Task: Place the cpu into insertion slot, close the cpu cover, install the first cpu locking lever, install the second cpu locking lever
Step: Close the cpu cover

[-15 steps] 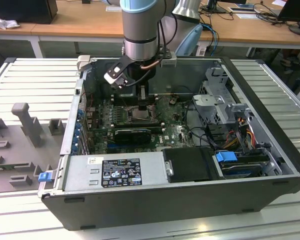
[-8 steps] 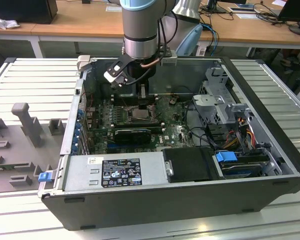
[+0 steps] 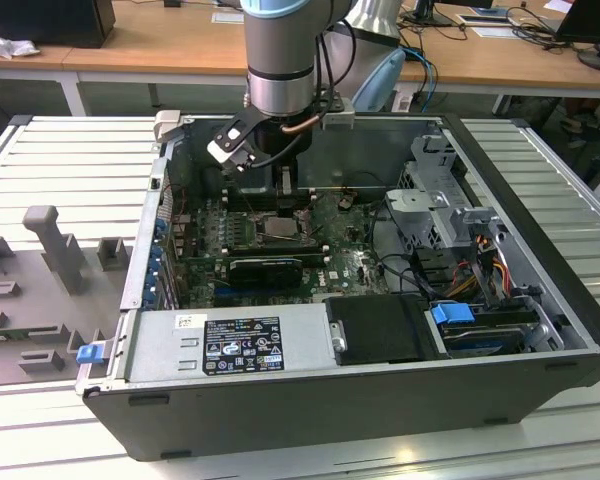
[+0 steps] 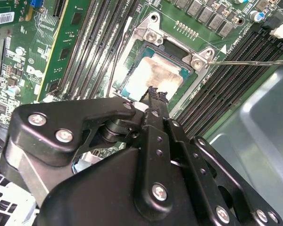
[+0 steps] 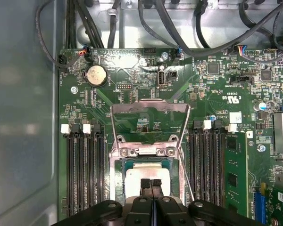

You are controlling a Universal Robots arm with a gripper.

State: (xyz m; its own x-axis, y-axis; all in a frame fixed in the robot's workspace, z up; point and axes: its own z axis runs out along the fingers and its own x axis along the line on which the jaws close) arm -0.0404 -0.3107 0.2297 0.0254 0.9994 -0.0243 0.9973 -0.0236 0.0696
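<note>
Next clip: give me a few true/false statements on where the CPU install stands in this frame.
1. The cpu lies in the insertion slot. True.
2. The cpu cover is shut over the chip. False: it is swung open, away from the slot, and the chip's top is bare.
3. The gripper has its fingers spread wide. False: they are together, just above the cpu.
4. The computer case lies with its open side up. True.
</note>
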